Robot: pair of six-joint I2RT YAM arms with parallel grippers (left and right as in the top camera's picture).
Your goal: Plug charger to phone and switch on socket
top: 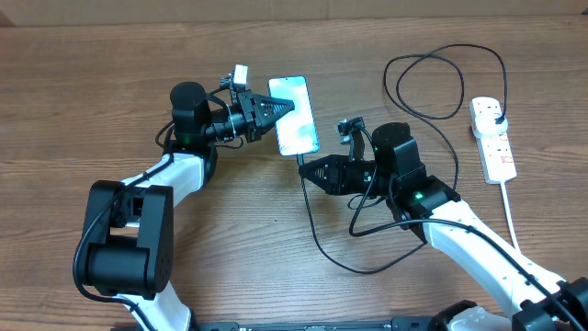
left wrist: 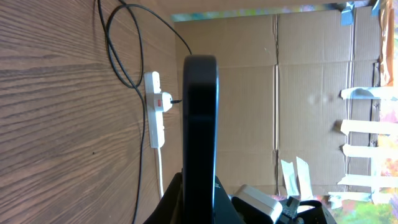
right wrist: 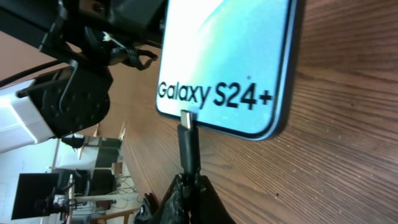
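The phone [top: 296, 115] is held face up in the air, toward the far edge of the desk [top: 83, 83], about midway along it, its "Galaxy S24+" screen lit pale blue. The left gripper [top: 280, 108] has it by one long side. In the left wrist view the phone stands edge-on between the dark jaws, which look closed on it, one to each face. The right gripper [top: 308, 169] has its jaws nearly shut, pinching the small plug tip of the charger [right wrist: 189, 146]. The tip's metal end sits at the phone's bottom rim, just under the word "Galaxy". I cannot tell whether it has entered the port or only rests against the edge. The step in hand, then, looks like the plugging-in itself. The next move calls for lining the tip square with the port and pushing it straight home while the left jaws brace the phone. After that a gripper must cross to the socket [top: 493, 138], which lies near the right edge toward the far corner, and press its switch. The charger's white plug [top: 497, 117] seems already seated there, but I cannot read the switch position. By count there is one phone, one black charger cable and one white socket with one thick white cord [top: 508, 207].
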